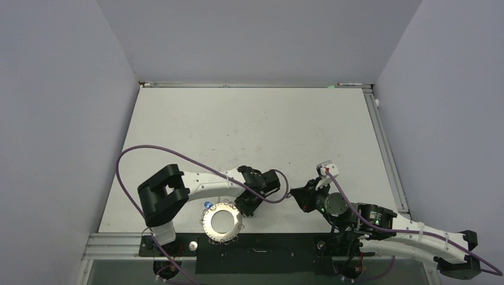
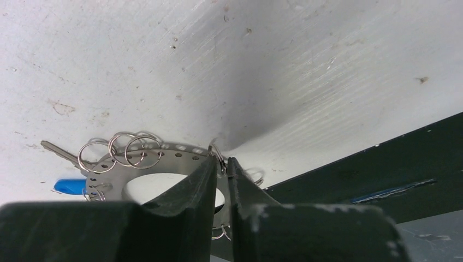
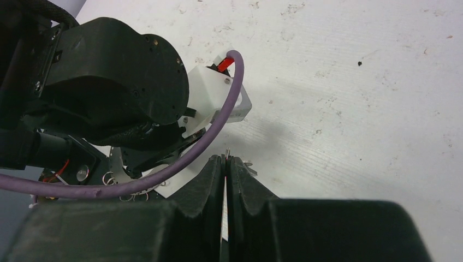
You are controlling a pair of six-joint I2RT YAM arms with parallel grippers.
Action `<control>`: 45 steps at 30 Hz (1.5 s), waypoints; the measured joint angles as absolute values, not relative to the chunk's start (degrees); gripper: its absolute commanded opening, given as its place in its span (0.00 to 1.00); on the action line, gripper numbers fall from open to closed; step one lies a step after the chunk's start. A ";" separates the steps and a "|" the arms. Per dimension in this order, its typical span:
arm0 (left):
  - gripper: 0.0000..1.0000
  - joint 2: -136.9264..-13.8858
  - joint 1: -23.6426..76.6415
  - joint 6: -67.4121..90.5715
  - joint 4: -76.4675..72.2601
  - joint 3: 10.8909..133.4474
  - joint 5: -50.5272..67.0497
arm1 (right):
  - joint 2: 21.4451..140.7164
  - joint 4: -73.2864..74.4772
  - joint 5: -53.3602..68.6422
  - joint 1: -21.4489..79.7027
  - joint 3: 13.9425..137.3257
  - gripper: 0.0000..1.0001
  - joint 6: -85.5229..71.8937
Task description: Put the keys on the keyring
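Now your left hand [image 2: 223, 170], almost closed, pinches the rim of the keyring [image 2: 174, 158], low centre in the top view: the steadying step, I judge. Your right hand [image 3: 225, 164] is clamped shut on a key. Beyond the ring, lower left, lies the blue key [image 2: 71, 186]; next, thread the right hand's key on precisely.

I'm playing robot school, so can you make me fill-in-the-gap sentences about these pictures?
1. The key beside the keyring has a ___ head.
2. The pincer closed on the keyring's rim belongs to the ___ arm.
3. The right pincer is ___.
Missing words: blue, left, shut.
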State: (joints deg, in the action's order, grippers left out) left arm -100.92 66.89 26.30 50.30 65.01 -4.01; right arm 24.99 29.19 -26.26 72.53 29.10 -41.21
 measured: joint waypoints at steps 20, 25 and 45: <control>0.40 -75.77 67.02 26.50 47.31 54.15 -8.84 | 54.59 29.91 -32.38 71.18 29.58 0.29 -51.70; 0.41 -62.41 67.09 24.80 46.50 52.01 -14.20 | 63.90 28.56 -29.10 70.48 32.86 0.55 -49.71; 0.43 -39.03 66.67 17.72 36.32 42.13 -21.23 | 79.90 -0.03 -10.09 72.07 32.38 0.46 -64.71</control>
